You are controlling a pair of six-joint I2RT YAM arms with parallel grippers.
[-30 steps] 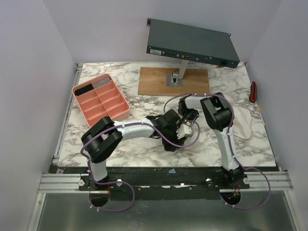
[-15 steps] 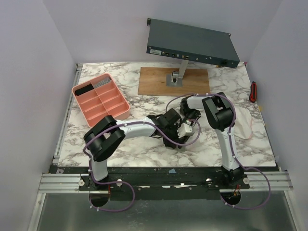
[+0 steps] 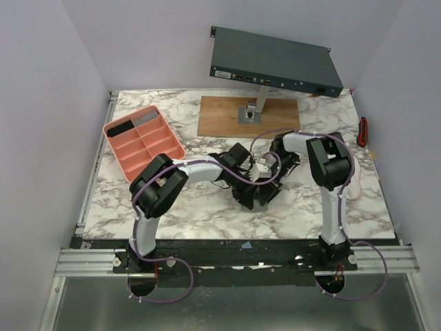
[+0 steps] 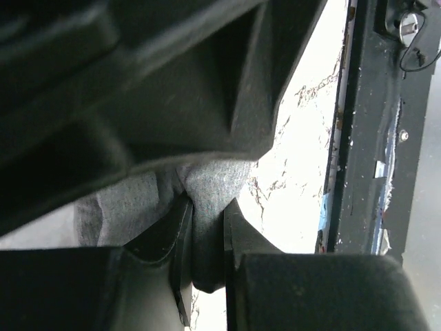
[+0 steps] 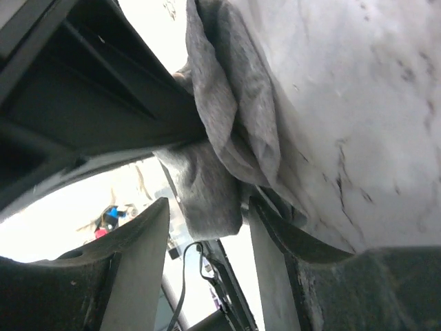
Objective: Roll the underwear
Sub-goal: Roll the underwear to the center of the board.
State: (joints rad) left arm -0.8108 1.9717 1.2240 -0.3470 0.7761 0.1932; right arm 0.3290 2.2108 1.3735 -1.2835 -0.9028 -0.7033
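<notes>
The underwear (image 3: 255, 196) lies as a dark grey bunch on the marble table (image 3: 186, 214), a little right of the middle and nearer the near edge than the far one. Both arms reach in to it and meet just above it, the left arm coming across from the left, the right arm bending in from the right.

In the left wrist view the left gripper (image 4: 207, 231) is drawn in narrow, with a fold of grey cloth pinched between its two fingers (image 4: 172, 238). More of the cloth spreads out to the left under a dark part of the other arm. Past it lie the bright table and the black rail at the near edge.

In the right wrist view the right gripper (image 5: 207, 214) stands about half wide. A thick wad of the same grey cloth fills the gap and touches both fingers (image 5: 279, 238), but the gripper is opening and does not grip it. The cloth runs up from the wad along the marble.

A pink compartment tray (image 3: 143, 140) sits at the far left, well apart from the cloth. A wooden board (image 3: 220, 117) lies at the far middle, carrying a stand with a dark flat box (image 3: 275, 62) on top. A red and black tool (image 3: 362, 131) lies at the right edge
</notes>
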